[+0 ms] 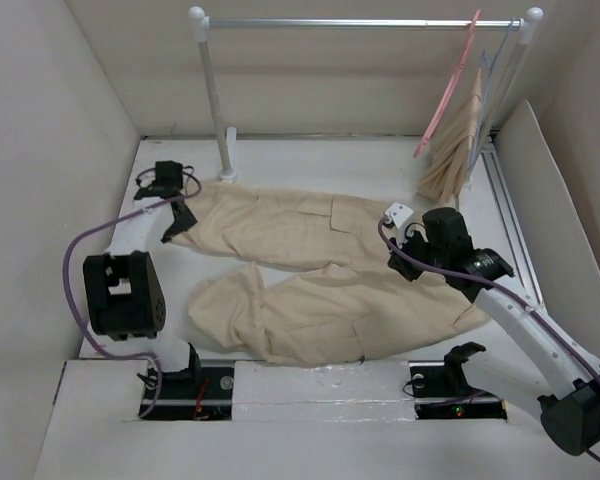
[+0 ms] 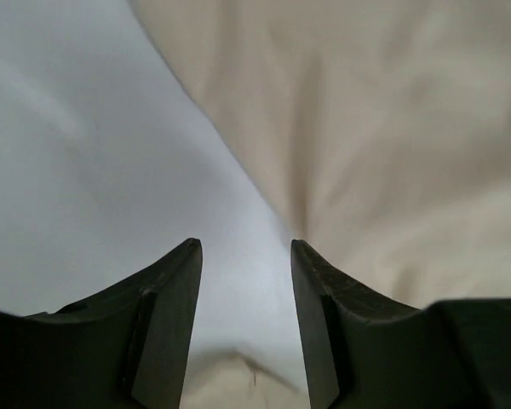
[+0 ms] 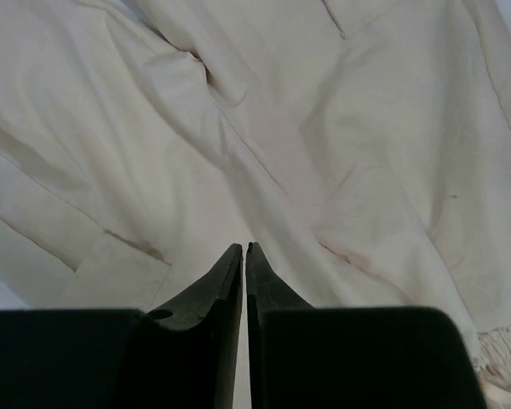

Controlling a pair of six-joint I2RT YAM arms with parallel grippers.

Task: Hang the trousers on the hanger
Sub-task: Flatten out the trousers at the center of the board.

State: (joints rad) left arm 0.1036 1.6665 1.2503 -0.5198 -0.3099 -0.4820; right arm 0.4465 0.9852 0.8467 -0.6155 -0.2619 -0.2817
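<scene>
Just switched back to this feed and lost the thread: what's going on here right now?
The trousers lie spread flat on the table, not yet on the pink hanger, which hangs on the rail at the far right. The left gripper is open and low at the edge of a trouser leg on the left, holding nothing. The right gripper is shut, close over the cloth toward the waist end; it pinches no fabric.

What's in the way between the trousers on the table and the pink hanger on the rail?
Nothing visible stands between the trousers and the pink hanger. A beige cloth on a wire hanger hangs right beside it on the rail.
</scene>
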